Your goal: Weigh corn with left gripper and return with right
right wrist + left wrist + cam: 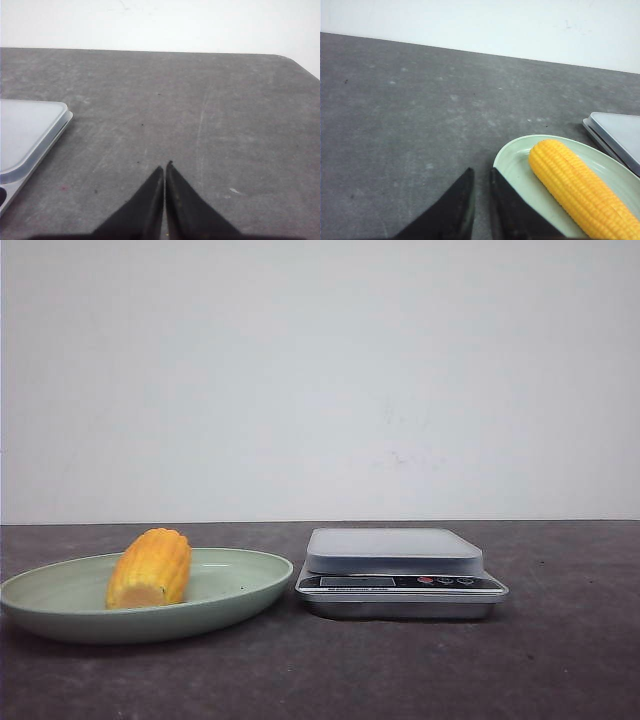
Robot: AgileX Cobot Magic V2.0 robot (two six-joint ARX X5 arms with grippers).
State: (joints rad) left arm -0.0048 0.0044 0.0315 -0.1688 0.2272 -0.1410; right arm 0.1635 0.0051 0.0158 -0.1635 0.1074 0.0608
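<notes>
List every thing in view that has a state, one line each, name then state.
corn: lying on its side in the plate, ungrasped.
plate: on the table, holding only the corn.
scale: beside the plate, platform bare; display reading too small to tell.
left tool: nearly shut, a thin gap between the fingers, holding nothing, over the table near the plate.
right tool: shut, empty, over bare table beside the scale.
</notes>
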